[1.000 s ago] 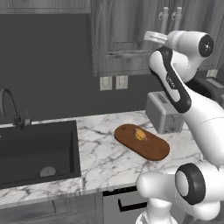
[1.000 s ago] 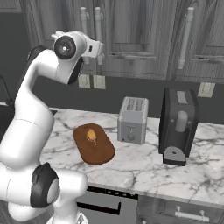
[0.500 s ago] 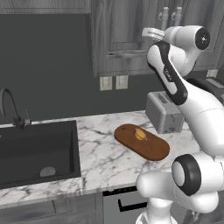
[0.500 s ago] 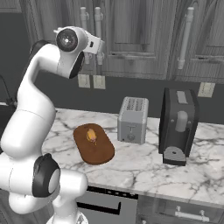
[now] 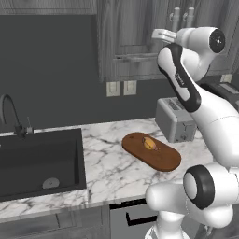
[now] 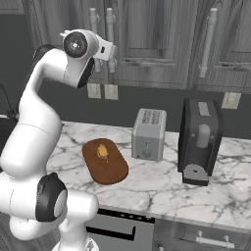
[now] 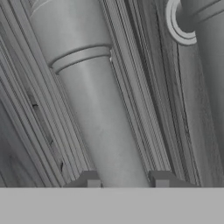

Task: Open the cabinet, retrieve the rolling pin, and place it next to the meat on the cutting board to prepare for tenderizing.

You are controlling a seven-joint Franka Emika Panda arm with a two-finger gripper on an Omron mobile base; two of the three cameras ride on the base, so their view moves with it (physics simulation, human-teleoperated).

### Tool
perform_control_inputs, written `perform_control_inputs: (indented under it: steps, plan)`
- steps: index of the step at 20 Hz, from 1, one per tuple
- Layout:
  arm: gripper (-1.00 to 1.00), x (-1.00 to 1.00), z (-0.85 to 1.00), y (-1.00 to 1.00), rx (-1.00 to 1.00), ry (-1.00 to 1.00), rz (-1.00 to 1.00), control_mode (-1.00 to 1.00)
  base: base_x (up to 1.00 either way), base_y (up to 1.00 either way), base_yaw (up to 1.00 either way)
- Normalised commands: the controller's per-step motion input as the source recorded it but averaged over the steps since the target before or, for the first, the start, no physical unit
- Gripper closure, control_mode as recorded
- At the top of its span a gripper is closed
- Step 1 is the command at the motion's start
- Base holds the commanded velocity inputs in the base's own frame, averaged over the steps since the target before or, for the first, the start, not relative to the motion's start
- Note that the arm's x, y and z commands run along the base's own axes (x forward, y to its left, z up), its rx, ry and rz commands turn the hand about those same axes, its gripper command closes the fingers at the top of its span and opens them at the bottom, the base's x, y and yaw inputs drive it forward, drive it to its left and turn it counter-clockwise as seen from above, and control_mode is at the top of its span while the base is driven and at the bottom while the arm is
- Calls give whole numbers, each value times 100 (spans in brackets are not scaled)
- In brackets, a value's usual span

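The grey cabinet point(image 6: 147, 44) hangs closed above the counter. My gripper point(image 7: 125, 180) is raised to its doors, jaws shut on the pale bar handle point(image 7: 96, 105) that runs between the fingertips point(image 7: 89, 179). From the right base view the gripper point(image 6: 111, 53) sits on the right bar of a close pair of handles point(image 6: 109, 27). In the left base view the gripper point(image 5: 159, 33) sits just below that pair point(image 5: 176, 16). The cutting board point(image 5: 158, 156) point(image 6: 110, 169) lies on the marble with the meat point(image 5: 149, 143) point(image 6: 102, 151) near its far end. The rolling pin is hidden.
A silver toaster point(image 5: 175, 119) point(image 6: 148, 133) stands right of the board, and a black coffee machine point(image 6: 200, 139) further right. A dark sink point(image 5: 37, 158) with a faucet point(image 5: 11, 114) lies to the left. Another cabinet handle point(image 6: 209, 41) hangs at the right.
The jaws have closed from wide open onto the cabinet handle. The arm has edged slightly toward the cabinet; the door has not moved.
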Motion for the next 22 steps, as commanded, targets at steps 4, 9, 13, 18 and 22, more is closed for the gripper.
perform_control_inputs:
  steps: [4,9,13,18,22]
  plan:
    - [100,0,0,0,0,0,0,-100,0,0,0]
    - [100,14,-1,0,0,0,3,-100,0,0,0]
    - [100,39,-4,0,0,3,8,-100,0,0,0]
    - [100,43,-8,0,0,4,9,-100,0,0,0]
    - [100,36,-9,0,0,3,8,-100,0,0,0]
